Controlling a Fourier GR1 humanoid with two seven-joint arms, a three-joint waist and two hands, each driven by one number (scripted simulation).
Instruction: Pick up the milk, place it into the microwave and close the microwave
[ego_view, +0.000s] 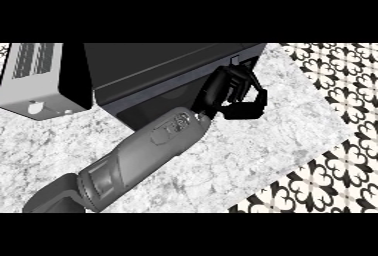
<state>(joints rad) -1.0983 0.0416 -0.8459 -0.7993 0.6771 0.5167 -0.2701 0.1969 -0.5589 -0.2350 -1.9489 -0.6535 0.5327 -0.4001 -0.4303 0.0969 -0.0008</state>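
Grey forearm (140, 155) reaches to black microwave door (162, 75); left robot hand (232, 92) fingers curled, holding nothing visible.

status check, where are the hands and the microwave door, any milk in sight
One hand against the microwave door, fingers curled at its edge; the left arm. Other hand out of view. Milk not visible. Nothing in the way on the counter.

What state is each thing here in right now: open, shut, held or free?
microwave: upright on the counter, inside hidden.
microwave door: open, swung out from the body.
left hand: fingers curled, at the door's free edge.
milk: not visible.
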